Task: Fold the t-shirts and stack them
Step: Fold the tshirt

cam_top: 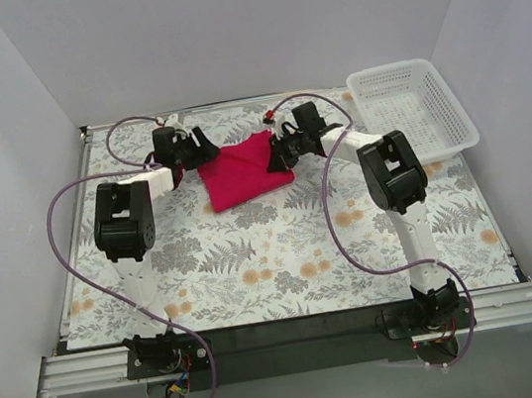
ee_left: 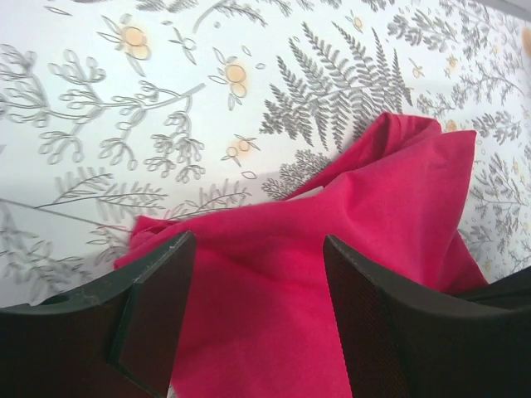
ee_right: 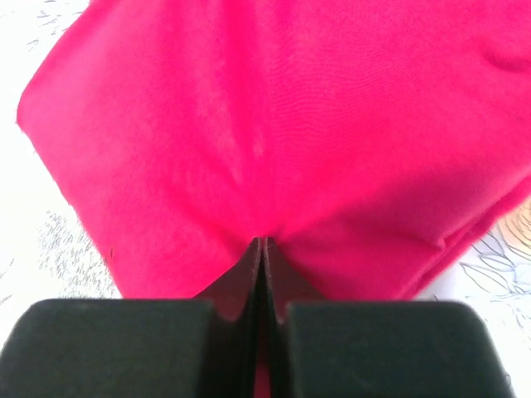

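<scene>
Item 1, left: my left gripper (ee_left: 257, 242), at the far side of the table, fingers set wide apart and poised over the left edge of the cloth

Item 2, centre: t-shirt (cam_top: 240, 175), magenta-red, folded into a rough rectangle, wrinkled, lying on the fern-and-flower table cover (cam_top: 255, 261) at the far middle, between my two grippers

Item 3, right of centre: my right gripper (ee_right: 261, 246), fingers pressed together on a pinch of the t-shirt's right edge, fabric puckering at the tips

Item 4, far right corner: white mesh basket (cam_top: 458, 110), well apart from the t-shirt
</scene>
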